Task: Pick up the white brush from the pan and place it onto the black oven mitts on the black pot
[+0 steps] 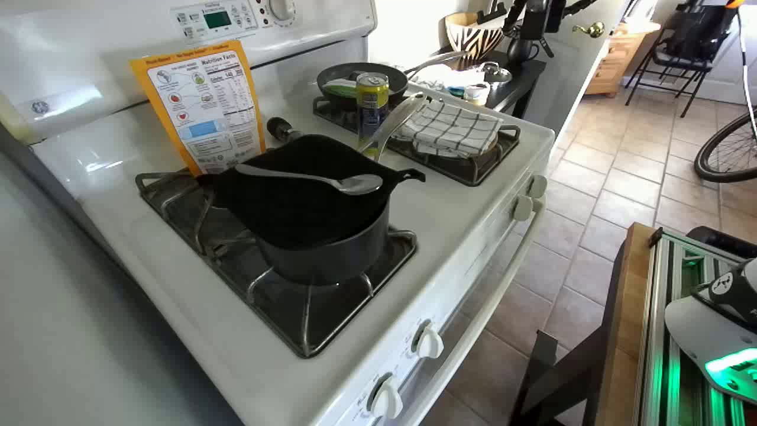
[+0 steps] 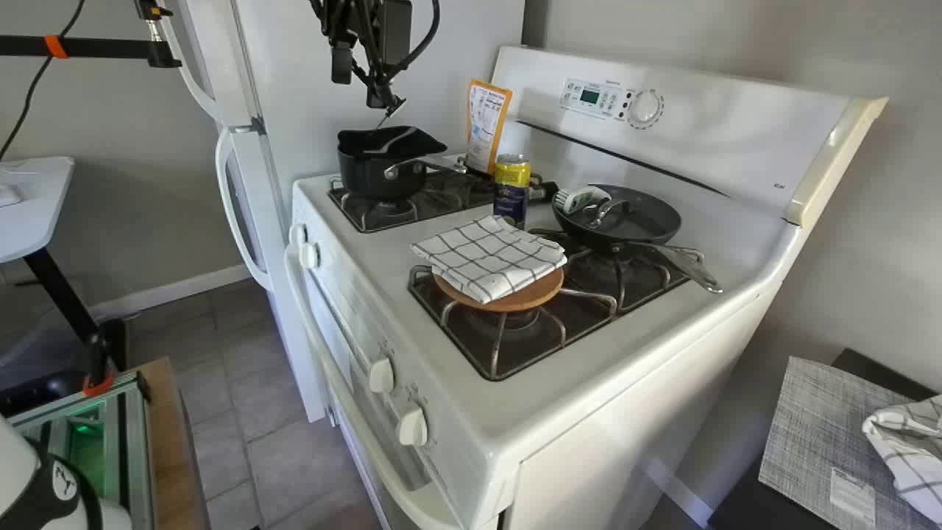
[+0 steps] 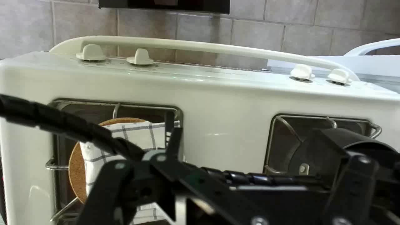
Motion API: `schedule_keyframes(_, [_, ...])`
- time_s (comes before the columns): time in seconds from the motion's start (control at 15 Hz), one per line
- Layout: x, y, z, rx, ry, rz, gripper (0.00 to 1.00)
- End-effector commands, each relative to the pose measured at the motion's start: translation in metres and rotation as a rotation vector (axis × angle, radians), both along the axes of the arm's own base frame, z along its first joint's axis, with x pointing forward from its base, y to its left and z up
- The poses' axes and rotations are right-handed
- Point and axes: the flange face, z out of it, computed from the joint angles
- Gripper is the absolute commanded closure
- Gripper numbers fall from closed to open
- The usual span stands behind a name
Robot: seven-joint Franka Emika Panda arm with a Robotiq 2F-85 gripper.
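The white brush (image 2: pixel 581 199) with green bristles rests in the dark grey pan (image 2: pixel 651 221). The brush (image 1: pixel 342 87) and pan (image 1: pixel 397 77) also show at the back in an exterior view. The black oven mitts (image 1: pixel 284 204) lie across the top of the black pot (image 1: pixel 331 260), with a pale grey spoon (image 1: pixel 358 184) on them. The pot (image 3: pixel 301 156) is partly hidden in the wrist view; brush and pan do not show there. My gripper (image 2: pixel 384 103) hangs high above the stove, apart from everything. Its fingers (image 3: pixel 265 145) stand wide apart, with nothing seen between them.
A yellow and blue can (image 2: pixel 512 188) stands upright near the pan. A checked cloth (image 2: pixel 493 254) lies on a round board on the front burner. An orange-edged pouch (image 1: pixel 204 112) stands behind the pot. The pot's handle (image 2: pixel 434 162) sticks out toward the can.
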Motion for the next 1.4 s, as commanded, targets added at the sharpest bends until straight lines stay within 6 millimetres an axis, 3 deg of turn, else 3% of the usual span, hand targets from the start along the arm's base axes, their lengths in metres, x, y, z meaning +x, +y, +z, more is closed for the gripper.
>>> schedule_keyframes(0.0, [0.0,0.0,0.0,0.0,0.001,0.0,0.0])
schedule_keyframes(0.27, [0.026,-0.005,0.005,-0.007,-0.116,-0.068,0.0])
schedule_keyframes(0.73, [0.121,-0.009,-0.015,0.004,-0.388,-0.073,0.0])
schedule_keyframes(0.93, [0.154,-0.029,-0.03,-0.014,-0.379,-0.046,0.0])
schedule_keyframes(1.2, [0.191,-0.084,-0.036,-0.094,-0.397,0.006,0.0])
schedule_keyframes(1.33, [0.209,-0.106,-0.038,-0.115,-0.415,-0.059,0.0])
